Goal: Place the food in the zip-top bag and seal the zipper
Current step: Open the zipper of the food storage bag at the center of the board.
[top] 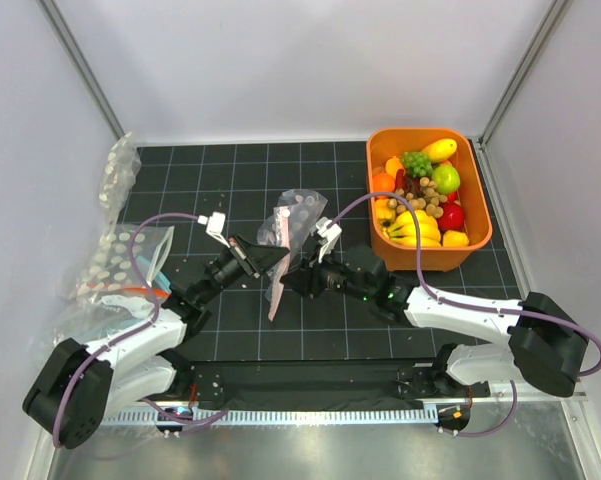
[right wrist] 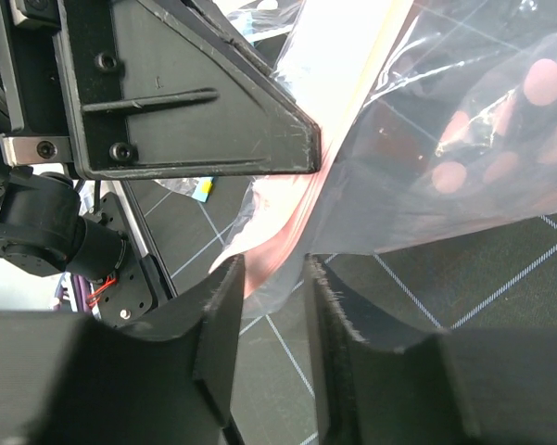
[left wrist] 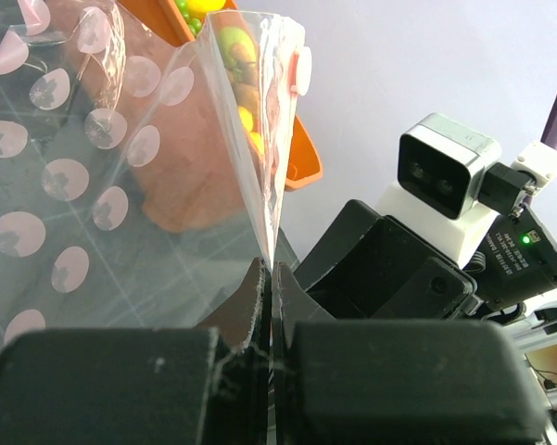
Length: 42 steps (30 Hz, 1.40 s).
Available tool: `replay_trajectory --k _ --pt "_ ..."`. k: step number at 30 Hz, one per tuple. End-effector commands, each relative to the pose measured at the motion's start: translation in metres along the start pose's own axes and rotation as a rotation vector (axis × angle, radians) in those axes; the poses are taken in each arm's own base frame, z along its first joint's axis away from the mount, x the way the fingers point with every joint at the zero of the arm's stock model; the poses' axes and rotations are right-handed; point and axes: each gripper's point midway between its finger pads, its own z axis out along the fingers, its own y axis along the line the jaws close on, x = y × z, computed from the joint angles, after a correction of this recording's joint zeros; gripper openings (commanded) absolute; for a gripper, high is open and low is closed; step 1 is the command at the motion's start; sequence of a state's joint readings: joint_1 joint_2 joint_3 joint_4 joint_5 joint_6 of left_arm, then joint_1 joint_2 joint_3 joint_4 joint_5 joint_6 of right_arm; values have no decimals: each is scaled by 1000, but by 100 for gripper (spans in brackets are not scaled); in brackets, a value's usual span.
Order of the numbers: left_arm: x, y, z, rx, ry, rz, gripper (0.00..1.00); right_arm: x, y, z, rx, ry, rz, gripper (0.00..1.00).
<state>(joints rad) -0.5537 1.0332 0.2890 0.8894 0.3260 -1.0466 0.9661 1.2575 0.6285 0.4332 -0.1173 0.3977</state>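
Between the two arms, over the worktop, the zip-top bag hangs upright, its edge pinched in the closed left gripper. The right gripper stands narrowly parted at the pink zipper, clamping nothing. Held on one side only, the mouth may sag shut or twist before any food leaves the orange tub.

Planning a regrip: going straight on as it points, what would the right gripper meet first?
Likely the zip-top bag, its pink zipper edge just ahead of the right gripper; the left gripper pinches it beyond.
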Motion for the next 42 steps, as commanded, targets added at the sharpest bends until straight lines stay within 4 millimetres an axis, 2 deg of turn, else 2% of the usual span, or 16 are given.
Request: replay_trajectory --k 1,13,16,17,19,20,22,23,24,26,29,33,35,37,38,42 --pt "-6 -13 0 65 -20 7 0 -30 15 3 -43 -90 -18 40" --pt "-7 -18 0 104 -44 -10 0 -30 20 4 -65 -92 -3 34" --pt "-3 -17 0 110 -39 -14 0 -31 21 4 -68 -94 9 23" --pt "-2 -16 1 108 -36 -15 0 -33 23 4 -74 -96 14 14" --pt "-2 -18 3 114 -32 -16 2 -32 23 5 -70 -86 18 5" --pt "-1 -17 3 113 -28 -16 6 -35 21 7 -58 -88 13 1" --pt "-1 -17 4 112 -28 -15 35 -34 13 6 -13 -86 14 1" --pt "-1 -17 4 112 -28 -14 35 -35 13 5 -14 -89 14 1" --pt "-1 -16 4 111 -29 -11 51 -37 8 5 19 -101 18 1" --pt "-3 -18 4 113 -33 6 61 -37 2 4 55 -94 17 1" --pt "-5 -14 3 82 -40 40 67 -36 -1 2 73 -92 16 1" --pt "-8 0 -1 -28 -37 102 69 -39 -18 0 174 -110 28 1" --pt "-21 -3 -6 -50 -82 166 69 -41 -24 -1 212 -117 38 1" --pt "-22 7 -11 -117 -80 193 66 -39 -35 -3 274 -104 48 1" --pt "-28 1 -13 -117 -96 220 62 -41 -36 -3 284 -105 60 1" --pt "-29 14 -16 -194 -83 302 59 -40 -38 -5 300 -94 80 1"
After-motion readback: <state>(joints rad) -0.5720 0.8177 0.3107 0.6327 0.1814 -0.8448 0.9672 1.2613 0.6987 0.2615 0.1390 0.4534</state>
